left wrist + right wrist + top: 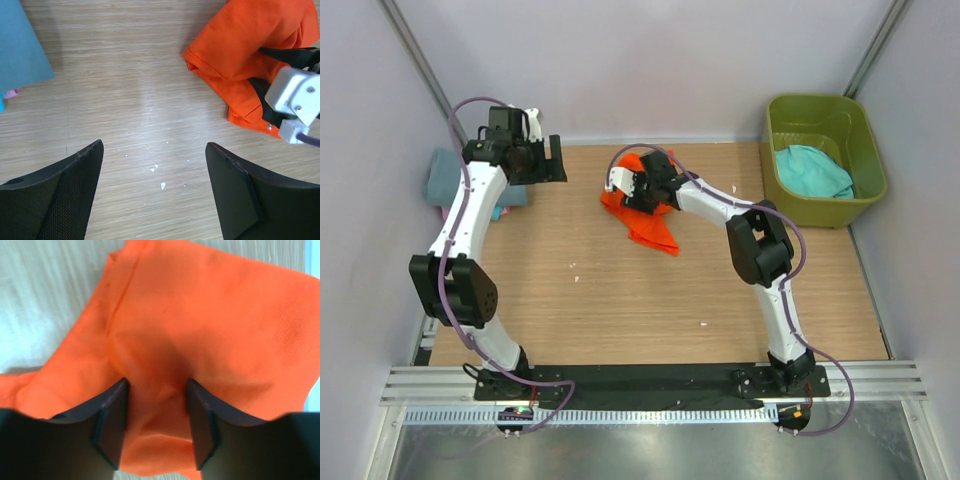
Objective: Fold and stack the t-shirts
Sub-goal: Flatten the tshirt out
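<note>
A bright orange t-shirt (650,228) (235,45) (210,310) lies crumpled at the back middle of the wooden table. My right gripper (636,197) (156,385) is pressed down into it, jaws partly apart, with a raised ridge of orange cloth between the fingers (112,415). The left wrist view shows that gripper (256,65) on the cloth too. My left gripper (556,160) (152,145) hangs open over bare wood left of the shirt, holding nothing. A folded grey-blue t-shirt (444,176) (20,45) lies at the far left with pink cloth (500,212) (11,93) under it.
An olive-green tub (820,100) stands at the back right with a teal t-shirt (812,170) inside. Small white specks (162,185) dot the wood under my left gripper. Grey walls close in the table on three sides.
</note>
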You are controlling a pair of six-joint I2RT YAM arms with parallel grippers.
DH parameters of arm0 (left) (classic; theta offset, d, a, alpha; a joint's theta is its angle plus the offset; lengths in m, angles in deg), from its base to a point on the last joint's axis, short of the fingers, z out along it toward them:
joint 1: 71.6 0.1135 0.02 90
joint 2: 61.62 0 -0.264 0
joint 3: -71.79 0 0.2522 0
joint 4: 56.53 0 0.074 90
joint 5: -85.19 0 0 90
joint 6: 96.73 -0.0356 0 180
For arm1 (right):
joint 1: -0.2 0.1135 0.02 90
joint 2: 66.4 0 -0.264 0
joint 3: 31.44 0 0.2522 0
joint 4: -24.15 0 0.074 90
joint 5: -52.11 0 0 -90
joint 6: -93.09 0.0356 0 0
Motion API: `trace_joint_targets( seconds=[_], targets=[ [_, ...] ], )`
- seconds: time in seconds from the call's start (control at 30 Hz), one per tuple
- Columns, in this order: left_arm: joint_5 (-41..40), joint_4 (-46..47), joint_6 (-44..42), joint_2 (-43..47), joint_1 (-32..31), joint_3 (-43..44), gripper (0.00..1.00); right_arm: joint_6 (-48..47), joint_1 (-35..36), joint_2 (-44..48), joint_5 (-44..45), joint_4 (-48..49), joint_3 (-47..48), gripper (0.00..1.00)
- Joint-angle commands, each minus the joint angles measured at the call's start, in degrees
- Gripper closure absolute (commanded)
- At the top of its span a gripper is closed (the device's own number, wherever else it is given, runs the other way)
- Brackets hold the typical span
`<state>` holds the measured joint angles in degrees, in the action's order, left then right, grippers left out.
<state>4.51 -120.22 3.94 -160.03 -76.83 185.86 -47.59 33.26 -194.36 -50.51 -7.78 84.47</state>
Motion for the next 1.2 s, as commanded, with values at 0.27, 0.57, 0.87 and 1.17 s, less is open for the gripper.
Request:
trace_joint_targets(
  seconds=[0.27,0.57,0.87,1.17],
  targets=[
    [1.4,2.1,2.9,1.7,0.2,-0.6,0.18,5.1,-0.1,3.2,7.2,4.8,7.0,0.99],
    [22.1,5.5,7.3,-7.4,-4.6,-7.9,0.26,9.3,-5.3,10.3,12.4,2.1,21.3,0.98],
    [25.9,7.6,6.6,-23.5,-8.7,3.6,0.25,11.0,-7.2,16.0,17.1,-0.2,23.1,0.99],
    [29.5,10.5,6.3,-33.5,-12.4,15.3,0.25,9.6,-9.4,22.6,20.4,0.4,11.8,0.99]
  ],
)
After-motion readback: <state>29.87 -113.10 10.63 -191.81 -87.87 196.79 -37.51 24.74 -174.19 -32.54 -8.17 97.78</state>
